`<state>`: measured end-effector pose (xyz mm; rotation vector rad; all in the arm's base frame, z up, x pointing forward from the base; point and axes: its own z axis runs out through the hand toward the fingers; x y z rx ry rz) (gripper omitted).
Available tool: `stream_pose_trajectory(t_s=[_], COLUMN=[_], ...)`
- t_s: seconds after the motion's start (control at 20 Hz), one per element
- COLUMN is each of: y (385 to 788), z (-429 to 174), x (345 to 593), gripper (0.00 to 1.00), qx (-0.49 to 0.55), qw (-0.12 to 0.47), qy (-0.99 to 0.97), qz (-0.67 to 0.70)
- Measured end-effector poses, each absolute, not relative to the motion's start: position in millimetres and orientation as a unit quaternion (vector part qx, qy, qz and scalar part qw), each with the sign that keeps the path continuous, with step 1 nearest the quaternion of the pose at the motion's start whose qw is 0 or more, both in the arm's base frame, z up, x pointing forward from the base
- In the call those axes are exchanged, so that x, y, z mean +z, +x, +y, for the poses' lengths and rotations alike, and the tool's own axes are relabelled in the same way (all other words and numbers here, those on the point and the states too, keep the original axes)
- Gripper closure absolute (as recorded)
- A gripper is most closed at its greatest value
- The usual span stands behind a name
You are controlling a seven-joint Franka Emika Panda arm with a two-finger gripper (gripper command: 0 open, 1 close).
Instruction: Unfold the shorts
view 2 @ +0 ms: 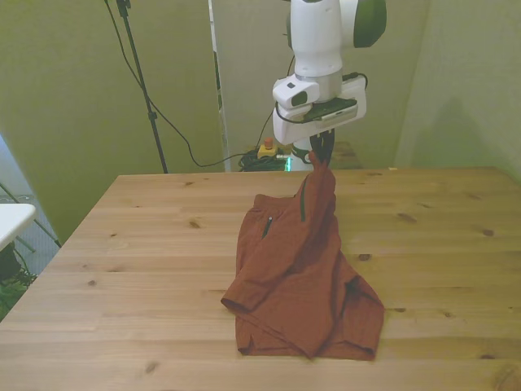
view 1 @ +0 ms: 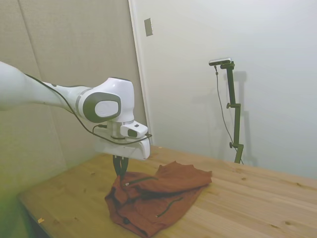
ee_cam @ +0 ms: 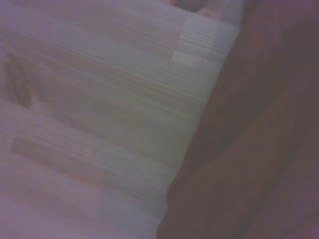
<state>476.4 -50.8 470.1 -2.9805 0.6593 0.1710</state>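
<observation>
Side and front views: your hand pinches one edge of the shorts, fingers closed on the cloth and lifting that corner clear of the worktop. The remainder of the garment lies crumpled near the middle of the worktop, draping down from the grip. Wrist view: blurred red cloth beside bare wood.

Shorts rust-red, dark trim and pocket slit. Table light pine, brown knots. Arm white, grey joint caps.
</observation>
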Motion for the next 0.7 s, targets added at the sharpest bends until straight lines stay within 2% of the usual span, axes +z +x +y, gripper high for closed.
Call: stream_pose_trajectory(t_s=[0.45, 0.7], y=[461, 446], z=[-3, 23], x=[454, 433], gripper=[1.0, 1.0], qx=[0.05, 0.05], qw=[0.029, 0.005], qy=[-0.984, -0.99], qz=[0.167, 0.133])
